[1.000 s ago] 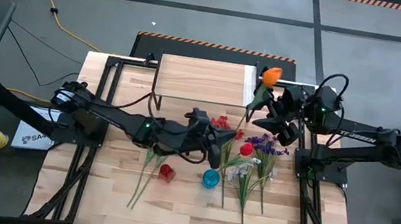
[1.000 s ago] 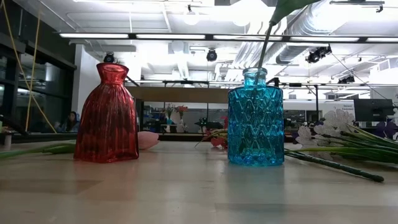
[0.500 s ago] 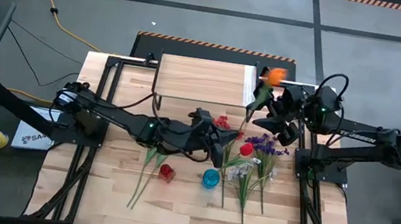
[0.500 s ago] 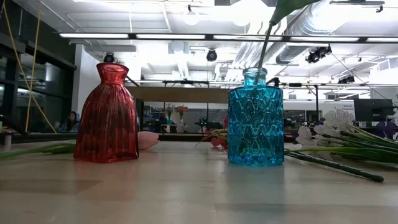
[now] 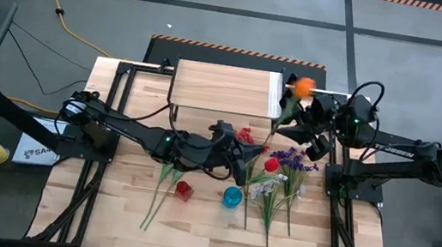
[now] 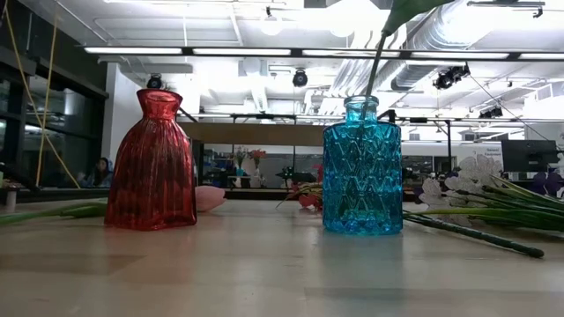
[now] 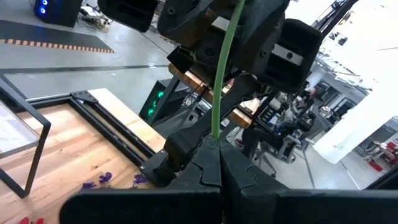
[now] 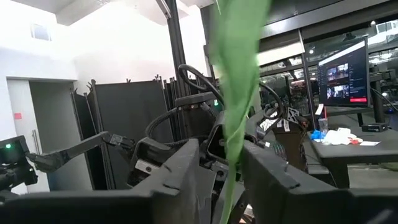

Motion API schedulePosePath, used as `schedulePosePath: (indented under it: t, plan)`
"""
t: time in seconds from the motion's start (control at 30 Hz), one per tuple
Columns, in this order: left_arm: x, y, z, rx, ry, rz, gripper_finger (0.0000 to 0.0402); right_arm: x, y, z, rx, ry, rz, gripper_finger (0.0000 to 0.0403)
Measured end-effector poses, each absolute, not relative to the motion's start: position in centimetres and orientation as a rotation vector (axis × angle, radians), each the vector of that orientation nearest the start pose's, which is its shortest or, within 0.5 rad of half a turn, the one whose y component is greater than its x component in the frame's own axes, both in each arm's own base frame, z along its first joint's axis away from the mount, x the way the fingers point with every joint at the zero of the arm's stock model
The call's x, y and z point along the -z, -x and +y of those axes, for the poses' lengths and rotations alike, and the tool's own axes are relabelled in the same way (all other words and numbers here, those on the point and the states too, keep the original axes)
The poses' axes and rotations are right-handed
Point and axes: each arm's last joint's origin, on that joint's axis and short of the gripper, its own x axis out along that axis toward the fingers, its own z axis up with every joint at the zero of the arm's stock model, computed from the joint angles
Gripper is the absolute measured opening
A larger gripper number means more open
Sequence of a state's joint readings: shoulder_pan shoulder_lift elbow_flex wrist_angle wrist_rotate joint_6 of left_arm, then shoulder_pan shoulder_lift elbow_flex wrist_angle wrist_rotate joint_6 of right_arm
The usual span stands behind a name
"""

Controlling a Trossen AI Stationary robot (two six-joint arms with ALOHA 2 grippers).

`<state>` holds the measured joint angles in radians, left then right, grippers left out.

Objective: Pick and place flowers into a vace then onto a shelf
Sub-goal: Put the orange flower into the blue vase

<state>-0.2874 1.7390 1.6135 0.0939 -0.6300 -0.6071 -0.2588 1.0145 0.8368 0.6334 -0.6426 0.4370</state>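
A robotics lab or workshop: exposed ceiling ducts [image 6: 414, 35] and strip lights [image 6: 238, 50], concrete floor [image 5: 219, 11] with hazard tape [image 5: 240, 52], computer monitors [image 8: 343, 71].

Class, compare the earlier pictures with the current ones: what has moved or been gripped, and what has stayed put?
The orange tulip shifted slightly right as the right gripper closed in on its stem. The left gripper kept its shut hold lower on the same stem. The red vase, blue vase and shelf stayed put.
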Motion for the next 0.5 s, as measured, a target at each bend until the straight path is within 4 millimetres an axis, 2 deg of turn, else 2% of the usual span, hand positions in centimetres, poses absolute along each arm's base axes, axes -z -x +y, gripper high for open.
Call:
schedulePosePath:
  t: [0.27, 0.5]
  plan:
    - [-38.84, -39.41, -9.91, -0.331, 0.587, -0.06, 0.002, -38.34, -21.13, -3.8, -0.455, -0.208, -0.325, 0.0014]
    - [-38.77, -39.41, -9.94, -0.324, 0.584, -0.051, 0.002, -38.33, -21.12, -3.76, -0.471, -0.209, -0.319, 0.0012]
